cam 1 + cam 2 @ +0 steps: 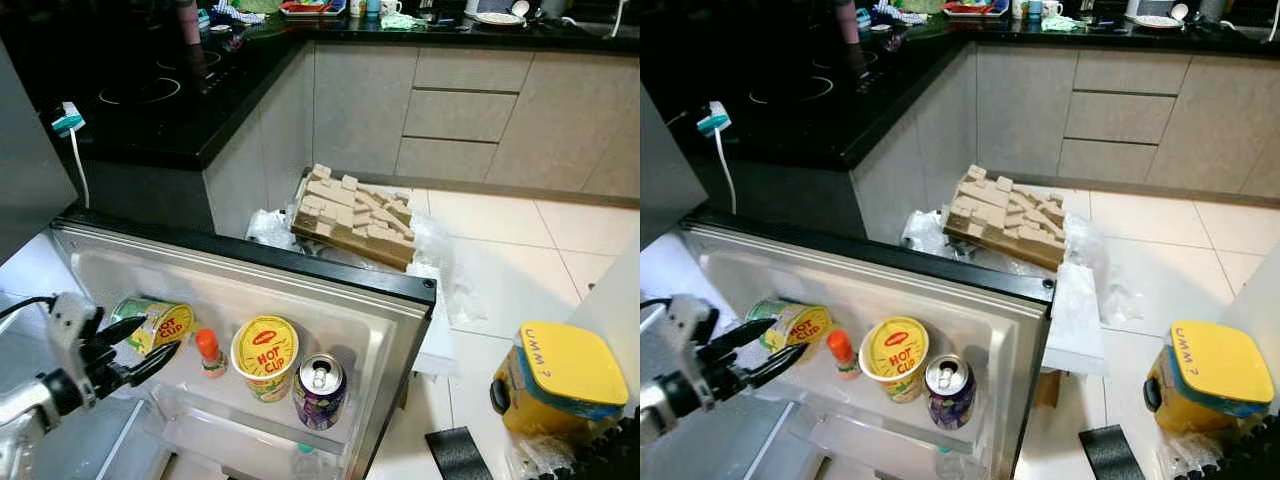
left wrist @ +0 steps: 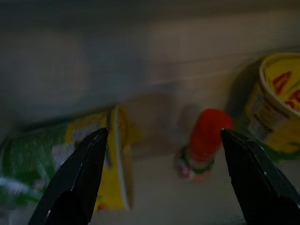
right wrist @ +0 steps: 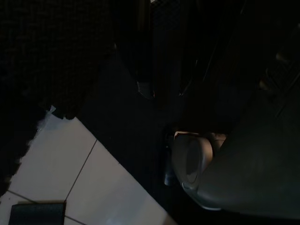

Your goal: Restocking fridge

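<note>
I've got left gripper (image 1: 155, 343) open at fridge door shelf (image 1: 300, 300), just left of tipped noodle cup (image 1: 160, 324); right gripper: can't tell.

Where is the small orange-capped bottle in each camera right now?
Left eye: orange-capped bottle on the fridge door shelf, between two Hot Cup noodle cups.
Right eye: same spot.
Left wrist: ahead between the open jaws.
Shared landmark: upright Hot Cup.

Fridge door shelf holds two yellow-lidded Hot Cup noodle cups, one lying on its side (image 1: 152, 322) and one upright (image 1: 265, 357); one small orange-capped bottle (image 1: 209, 353); one purple drink can (image 1: 319, 391). One yellow-lidded plastic container (image 1: 555, 380) on the floor.
</note>
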You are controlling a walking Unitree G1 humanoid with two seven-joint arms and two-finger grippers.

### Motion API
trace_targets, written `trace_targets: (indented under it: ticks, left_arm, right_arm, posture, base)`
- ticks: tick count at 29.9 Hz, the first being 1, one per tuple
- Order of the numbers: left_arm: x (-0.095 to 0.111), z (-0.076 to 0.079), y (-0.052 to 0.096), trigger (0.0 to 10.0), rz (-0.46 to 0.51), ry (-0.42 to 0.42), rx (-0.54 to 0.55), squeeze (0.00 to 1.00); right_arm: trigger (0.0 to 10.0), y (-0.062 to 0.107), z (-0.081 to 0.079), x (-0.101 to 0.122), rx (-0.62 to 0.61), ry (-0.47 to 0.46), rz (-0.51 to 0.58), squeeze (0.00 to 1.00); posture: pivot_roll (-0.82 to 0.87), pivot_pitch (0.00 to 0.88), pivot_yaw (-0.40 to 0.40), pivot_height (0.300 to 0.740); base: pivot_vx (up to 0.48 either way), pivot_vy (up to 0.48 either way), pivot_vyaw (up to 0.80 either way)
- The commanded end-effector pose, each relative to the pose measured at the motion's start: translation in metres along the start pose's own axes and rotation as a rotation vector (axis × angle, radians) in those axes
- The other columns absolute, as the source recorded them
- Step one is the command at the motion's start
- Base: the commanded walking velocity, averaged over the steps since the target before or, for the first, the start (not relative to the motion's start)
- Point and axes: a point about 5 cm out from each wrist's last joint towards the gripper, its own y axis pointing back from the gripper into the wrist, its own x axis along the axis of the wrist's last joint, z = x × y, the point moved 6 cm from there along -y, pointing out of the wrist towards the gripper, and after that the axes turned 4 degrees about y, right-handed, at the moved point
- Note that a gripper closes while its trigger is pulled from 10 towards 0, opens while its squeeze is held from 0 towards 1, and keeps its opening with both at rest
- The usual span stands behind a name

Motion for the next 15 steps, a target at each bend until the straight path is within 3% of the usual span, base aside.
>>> trace_targets:
  ticks: [1,4,6,9,13,15]
  left_arm:
    - [0.002,0.005,-0.008,10.0,-0.015,-0.051,-0.005,0.00]
    - [0.001,0.007,-0.012,10.0,-0.037,-0.086,-0.008,0.00]
    - [0.001,0.005,-0.019,10.0,-0.082,-0.190,0.008,0.00]
    - [0.002,0.004,-0.020,10.0,-0.085,-0.205,0.012,0.00]
    - [0.010,-0.004,-0.024,10.0,-0.112,-0.325,0.070,0.00]
    - [0.011,-0.007,-0.024,10.0,-0.121,-0.343,0.080,0.00]
  right_arm:
    - [10.0,-0.001,-0.002,0.002,0.005,-0.001,0.003,0.00]
    - [10.0,-0.001,-0.003,0.002,0.006,-0.001,0.003,0.00]
    - [10.0,-0.001,-0.004,0.002,0.007,-0.003,0.004,0.00]
    - [10.0,-0.001,-0.004,0.002,0.008,-0.004,0.004,0.00]
    - [10.0,-0.002,-0.005,0.000,0.011,-0.005,0.001,0.00]
    - [10.0,-0.002,-0.006,0.000,0.012,-0.006,0.000,0.00]
  posture:
    - [-0.03,0.000,0.001,0.740]
    - [-0.03,0.000,0.004,0.740]
    - [-0.03,0.000,0.004,0.740]
    - [-0.03,0.000,0.004,0.740]
    - [-0.04,0.000,0.010,0.740]
    - [-0.04,0.000,0.010,0.740]
  base:
    - [0.000,0.000,0.00]
    - [0.000,0.000,0.00]
    - [0.000,0.000,0.00]
    - [0.000,0.000,0.00]
    - [0.000,0.000,0.00]
    - [0.000,0.000,0.00]
